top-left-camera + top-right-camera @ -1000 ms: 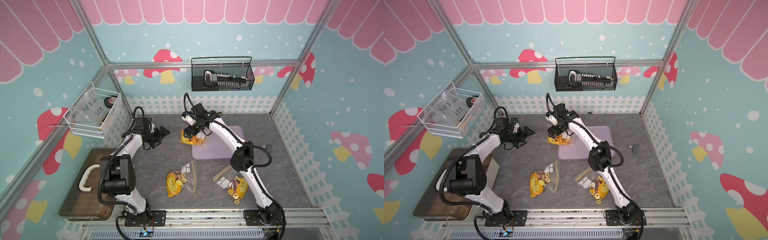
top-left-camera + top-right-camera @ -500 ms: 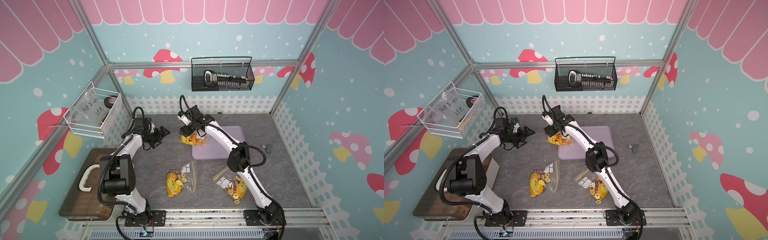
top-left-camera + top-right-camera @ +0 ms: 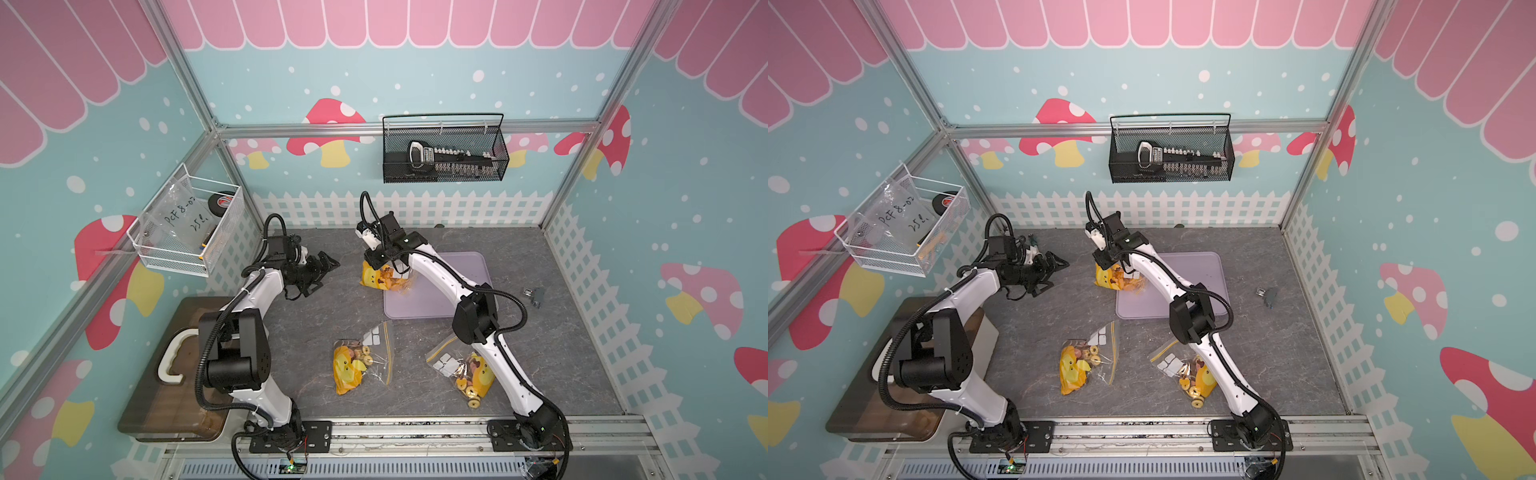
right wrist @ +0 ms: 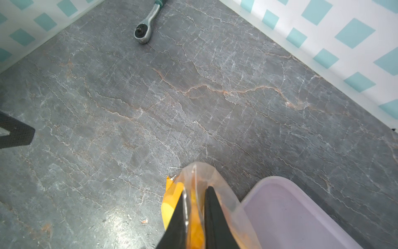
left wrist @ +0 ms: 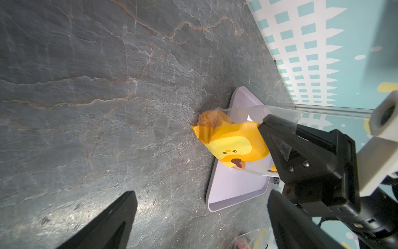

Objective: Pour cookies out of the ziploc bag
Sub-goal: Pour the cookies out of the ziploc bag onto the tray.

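The ziploc bag, clear with a yellow duck print, rests at the left edge of the lilac tray. It holds orange-golden cookies. My right gripper comes down on the bag from above and is shut on its plastic. In the right wrist view the fingertips pinch the bag beside the tray. My left gripper stands open to the left of the bag, apart from it. The left wrist view shows the bag, a cookie and the tray ahead of the open left gripper.
Two more duck-print bags of cookies lie near the table's front. A ratchet wrench lies by the back fence. A small grey part sits right of the tray. A brown-lidded box stands at front left.
My right gripper has shifted slightly left and closed from open onto the bag. The left arm has stayed still and open.
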Controlling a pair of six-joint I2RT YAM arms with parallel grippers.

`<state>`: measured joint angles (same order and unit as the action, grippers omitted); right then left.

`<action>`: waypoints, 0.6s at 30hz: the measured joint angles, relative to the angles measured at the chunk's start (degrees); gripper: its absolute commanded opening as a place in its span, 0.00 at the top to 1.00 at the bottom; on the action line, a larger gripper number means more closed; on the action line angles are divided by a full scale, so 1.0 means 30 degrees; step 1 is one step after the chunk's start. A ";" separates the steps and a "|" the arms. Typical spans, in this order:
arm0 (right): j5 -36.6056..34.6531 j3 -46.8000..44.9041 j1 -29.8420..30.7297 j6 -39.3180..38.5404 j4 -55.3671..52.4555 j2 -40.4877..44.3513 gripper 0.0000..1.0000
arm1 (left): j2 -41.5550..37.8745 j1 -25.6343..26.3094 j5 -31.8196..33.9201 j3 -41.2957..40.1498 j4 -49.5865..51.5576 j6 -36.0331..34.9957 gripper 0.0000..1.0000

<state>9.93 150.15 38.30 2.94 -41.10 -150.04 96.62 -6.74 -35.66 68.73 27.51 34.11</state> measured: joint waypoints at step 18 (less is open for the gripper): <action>0.0182 -0.0517 -0.0022 0.0277 0.0233 0.1355 1.00 | 0.0007 -0.0117 -0.0015 -0.0044 -0.0073 0.0058 0.01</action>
<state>10.48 148.59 38.24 3.77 -40.40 -145.97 96.64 -7.09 -35.70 68.60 27.29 34.28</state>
